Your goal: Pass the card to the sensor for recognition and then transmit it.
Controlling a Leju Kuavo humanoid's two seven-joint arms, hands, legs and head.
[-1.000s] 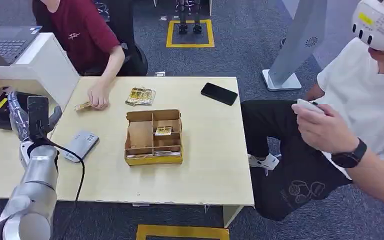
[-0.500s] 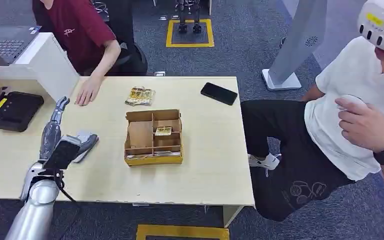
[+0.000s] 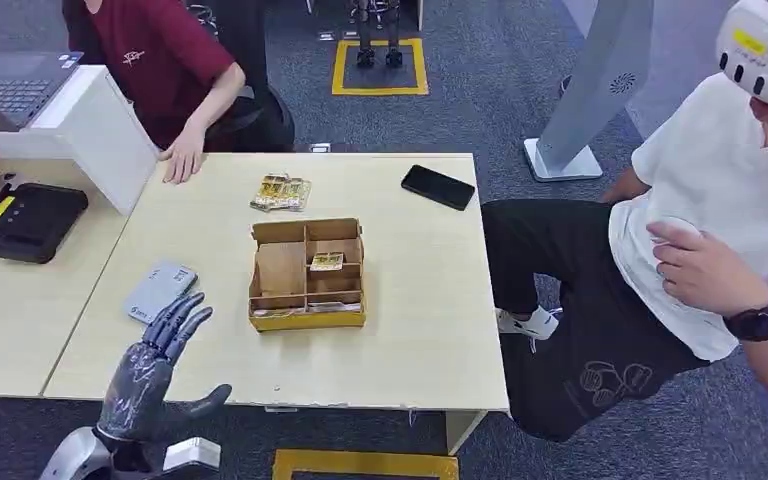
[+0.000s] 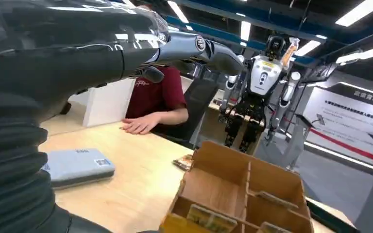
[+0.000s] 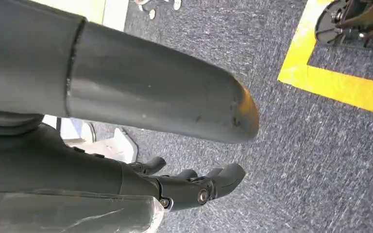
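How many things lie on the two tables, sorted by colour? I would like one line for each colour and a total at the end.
Black: 2, the phone and the card reader.
Grey: 2, the flat box and the laptop.
Brown: 1, the cardboard tray.
Gold: 1, the packet pile.
White: 1, the laptop stand.
Total: at least 7.
The cards inside the tray are not counted; the open left hand holds nothing.

- I see my left hand (image 3: 155, 365) dark grey, glossy in the wrist view.
- The sensor (image 3: 160, 291) is pale grey with a small label.
- The divided box (image 3: 307, 273) is brown cardboard.
- The table (image 3: 420, 300) is light wood.
- The phone (image 3: 438, 187) is black.
- The carpet (image 3: 480, 90) is grey-blue, with yellow tape squares (image 3: 380, 66).
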